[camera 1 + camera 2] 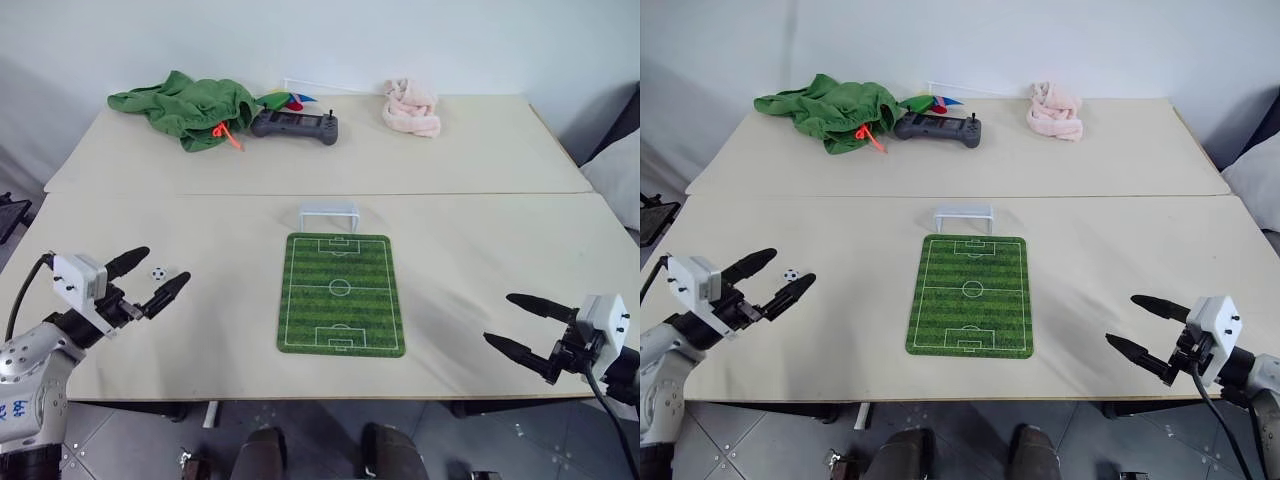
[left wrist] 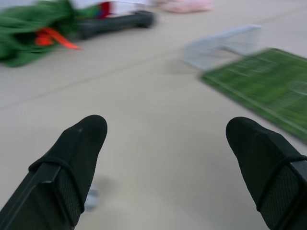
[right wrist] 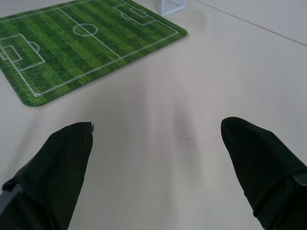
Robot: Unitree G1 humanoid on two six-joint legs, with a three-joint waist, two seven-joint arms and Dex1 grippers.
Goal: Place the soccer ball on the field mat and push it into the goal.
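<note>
No step is judged done: the soccer ball is seen lying on the counter below the spread, empty fingers of the left pincer, off the field mat, while the right pincer is held open and empty, and the goal is left unentered.

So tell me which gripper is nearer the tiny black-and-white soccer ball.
Left. The open left gripper is near the soccer ball, which lies below its fingers. The open right gripper is far across the green field mat.

left gripper: black fingers | white wrist box | silver arm, black cable
</note>
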